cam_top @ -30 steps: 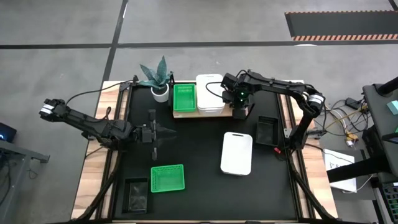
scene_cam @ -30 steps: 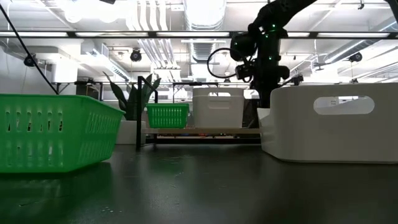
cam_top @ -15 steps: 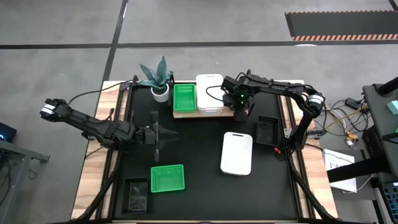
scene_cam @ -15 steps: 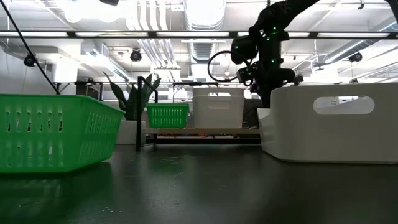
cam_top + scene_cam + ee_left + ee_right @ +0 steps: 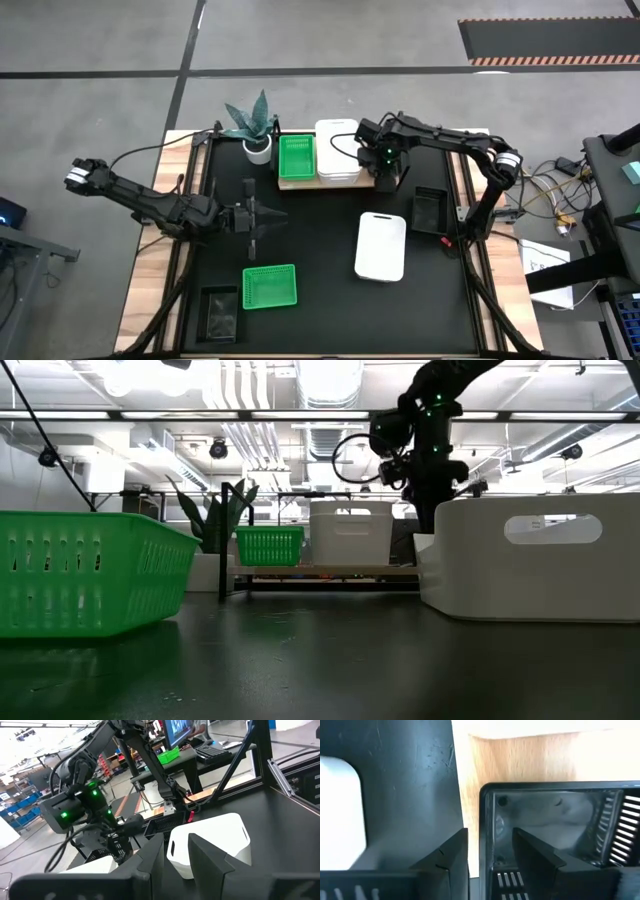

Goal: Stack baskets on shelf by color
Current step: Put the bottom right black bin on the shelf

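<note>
A grey concrete floor [image 5: 330, 35] crossed by dark seams surrounded the work area, with a black mat edged in orange-and-white stripes [image 5: 548, 40] lying at its far corner. White ducts and pipes [image 5: 262, 400] ran beneath the ceiling, while blue bins [image 5: 19, 805] lined shelving in the room beyond.

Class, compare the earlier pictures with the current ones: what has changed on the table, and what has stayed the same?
The right pincer has opened, releasing the black basket on the shelf, one finger either side of its wall. The left pincer and the other baskets stayed put.
</note>
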### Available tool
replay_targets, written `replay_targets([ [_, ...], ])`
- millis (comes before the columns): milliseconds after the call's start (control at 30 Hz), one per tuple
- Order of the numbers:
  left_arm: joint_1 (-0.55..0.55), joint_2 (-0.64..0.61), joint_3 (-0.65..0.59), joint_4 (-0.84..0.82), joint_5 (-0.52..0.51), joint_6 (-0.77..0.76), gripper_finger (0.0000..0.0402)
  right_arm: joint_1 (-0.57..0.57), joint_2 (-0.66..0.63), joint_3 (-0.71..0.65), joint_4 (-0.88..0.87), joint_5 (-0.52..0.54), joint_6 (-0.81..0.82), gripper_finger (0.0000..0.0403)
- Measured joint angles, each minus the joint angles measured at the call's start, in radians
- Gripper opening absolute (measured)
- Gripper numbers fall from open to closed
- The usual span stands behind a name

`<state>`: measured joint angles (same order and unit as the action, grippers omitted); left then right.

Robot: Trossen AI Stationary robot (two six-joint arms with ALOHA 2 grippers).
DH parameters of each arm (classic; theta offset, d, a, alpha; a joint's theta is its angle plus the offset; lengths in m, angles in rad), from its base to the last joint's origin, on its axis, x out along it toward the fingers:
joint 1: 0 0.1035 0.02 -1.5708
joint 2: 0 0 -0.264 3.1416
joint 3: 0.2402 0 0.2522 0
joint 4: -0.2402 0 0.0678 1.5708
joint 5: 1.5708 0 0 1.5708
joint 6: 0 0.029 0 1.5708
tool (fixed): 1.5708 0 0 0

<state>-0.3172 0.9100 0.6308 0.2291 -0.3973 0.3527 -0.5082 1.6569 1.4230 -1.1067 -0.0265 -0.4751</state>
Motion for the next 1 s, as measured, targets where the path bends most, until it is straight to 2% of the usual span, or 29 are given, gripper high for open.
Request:
replay_targets([
  [200, 0.000, 0.002, 0.000, 0.000, 0.000, 0.000, 0.0074, 0.026, -0.004, 0.047, -0.056, -0.001, 0.040, 0.0146],
  [633, 0.001, 0.021, 0.000, 0.002, 0.000, -0.008, 0.0074, 0.104, -0.122, 0.057, -0.051, 0.002, 0.109, 0.0104],
  [867, 0.001, 0.033, 0.000, 0.026, 0.000, -0.008, 0.0074, 0.090, -0.131, 0.050, 0.058, 0.209, 0.051, 0.0058],
  [1000, 0.001, 0.031, 0.000, 0.025, 0.000, -0.009, 0.0074, 0.040, -0.109, 0.040, 0.176, 0.201, -0.034, 0.0026],
])
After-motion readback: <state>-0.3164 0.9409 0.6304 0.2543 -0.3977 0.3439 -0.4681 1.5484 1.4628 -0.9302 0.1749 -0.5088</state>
